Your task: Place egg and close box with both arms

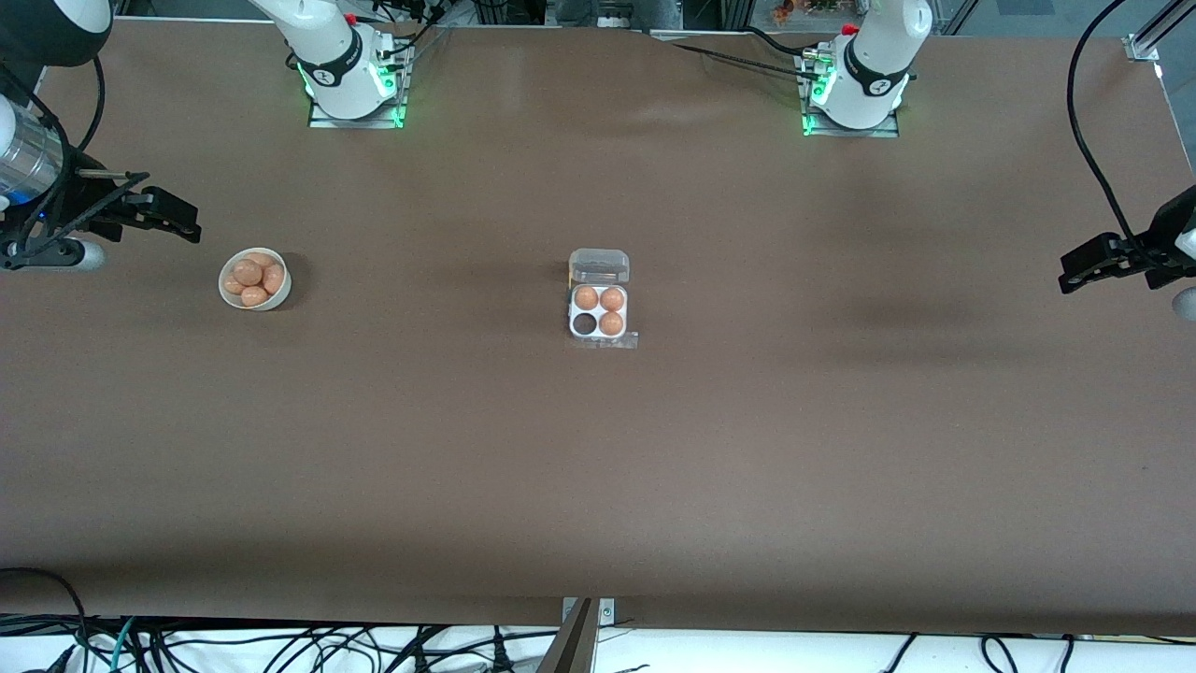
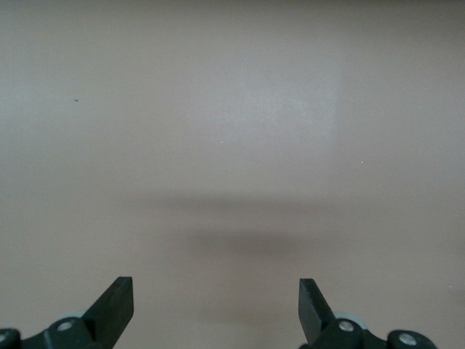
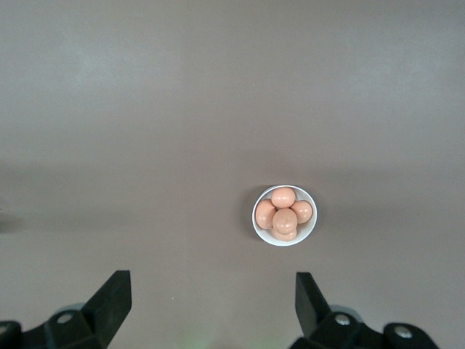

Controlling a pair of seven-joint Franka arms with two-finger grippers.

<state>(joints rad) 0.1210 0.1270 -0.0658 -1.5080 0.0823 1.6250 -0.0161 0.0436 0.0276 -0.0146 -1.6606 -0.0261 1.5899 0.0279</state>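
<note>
Box [image 1: 598,313] open mid-table, one cell unfilled, nothing grasped yet.

Box: three eggs [image 1: 599,307] in four cells, fourth cell [image 1: 585,324] dark and bare, clear lid [image 1: 599,266] folded flat on the side toward the arm bases. Judged at the start: egg not picked, not placed, lid not shut, all steps left. One bowl [image 1: 277,295] toward the right arm's end from box, well apart, holding five eggs [image 3: 283,214] counted in right wrist view. Right gripper [image 1: 163,213] up near bowl, just past it from box, fingers [image 3: 112,299] spread apart, holding nothing. Left gripper [image 1: 1095,264] toward the left arm's end, well apart from box, over bare table [image 2: 232,131], fingers [image 2: 116,302] spread apart, waiting.
</note>
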